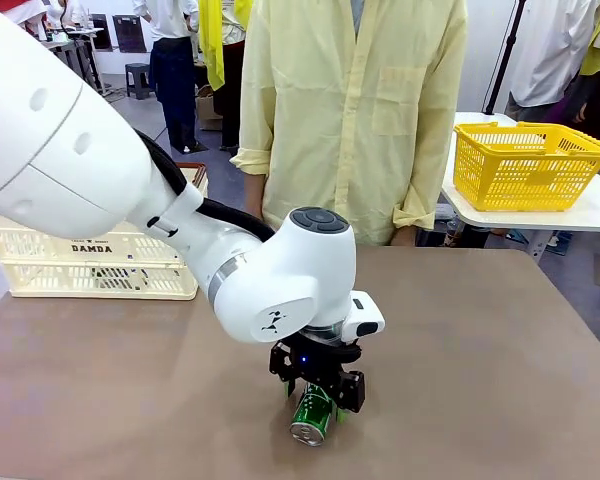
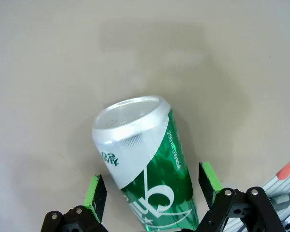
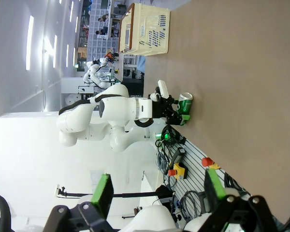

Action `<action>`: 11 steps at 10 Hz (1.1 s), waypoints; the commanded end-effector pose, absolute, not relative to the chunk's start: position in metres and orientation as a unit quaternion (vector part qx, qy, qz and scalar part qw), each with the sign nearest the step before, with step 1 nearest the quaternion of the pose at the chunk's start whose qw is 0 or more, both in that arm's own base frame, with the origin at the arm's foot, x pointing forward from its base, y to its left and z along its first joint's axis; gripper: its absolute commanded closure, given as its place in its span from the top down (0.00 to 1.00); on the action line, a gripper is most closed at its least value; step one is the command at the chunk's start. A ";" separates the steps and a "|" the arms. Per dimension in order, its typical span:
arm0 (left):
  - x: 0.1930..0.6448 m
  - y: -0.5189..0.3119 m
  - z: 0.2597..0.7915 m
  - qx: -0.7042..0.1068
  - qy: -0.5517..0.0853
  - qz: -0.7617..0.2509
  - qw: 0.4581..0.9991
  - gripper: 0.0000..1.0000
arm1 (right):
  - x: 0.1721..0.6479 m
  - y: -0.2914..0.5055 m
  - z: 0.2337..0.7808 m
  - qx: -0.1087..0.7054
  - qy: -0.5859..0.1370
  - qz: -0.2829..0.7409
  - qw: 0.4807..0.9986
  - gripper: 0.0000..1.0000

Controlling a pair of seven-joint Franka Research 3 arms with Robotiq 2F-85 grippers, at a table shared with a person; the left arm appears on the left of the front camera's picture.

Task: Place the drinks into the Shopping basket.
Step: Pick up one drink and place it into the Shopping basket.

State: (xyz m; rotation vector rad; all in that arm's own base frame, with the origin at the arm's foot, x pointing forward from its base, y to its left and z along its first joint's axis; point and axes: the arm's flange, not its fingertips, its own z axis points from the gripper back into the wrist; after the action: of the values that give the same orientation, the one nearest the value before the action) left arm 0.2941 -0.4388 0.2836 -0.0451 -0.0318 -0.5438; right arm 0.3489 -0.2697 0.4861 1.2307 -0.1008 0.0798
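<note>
One green drink can [image 1: 310, 420] with white script lies on its side on the brown table [image 1: 480, 380], near the front edge, a silver end toward me. My left gripper [image 1: 316, 405] hangs right over it, open. In the left wrist view the can [image 2: 145, 159] sits between the green pads [image 2: 95, 193] with a gap on each side. The cream Shopping basket [image 1: 90, 265] marked DAMDA stands at the table's far left. My right gripper [image 3: 158, 189] is open with nothing in it, well off the table; from there I see the can [image 3: 185, 99] and the basket [image 3: 150, 29].
A person in a pale yellow shirt [image 1: 350, 120] stands at the far edge, hands low. A yellow mesh basket [image 1: 528, 165] sits on a white side table [image 1: 580, 215] at the right. Bare table surface lies between the can and the cream basket.
</note>
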 end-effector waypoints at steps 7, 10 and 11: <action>0.296 -0.443 0.280 -0.015 -0.050 -0.228 0.972 0.00 | 0.347 -0.269 0.488 0.572 -0.039 0.037 0.819 1.00; 0.297 -0.403 0.345 -0.053 -0.057 -0.168 0.983 0.00 | 0.347 -0.269 0.488 0.572 -0.039 0.037 0.819 1.00; 0.294 -0.382 0.387 -0.058 -0.061 -0.147 0.985 0.00 | 0.347 -0.269 0.488 0.572 -0.039 0.037 0.819 1.00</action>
State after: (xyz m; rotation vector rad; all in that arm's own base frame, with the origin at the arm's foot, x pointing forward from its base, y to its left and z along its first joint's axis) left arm 0.3055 -0.4158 0.3391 -0.1044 -0.1024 -0.3379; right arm 0.3489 -0.2698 0.4859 1.2308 -0.1007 0.0795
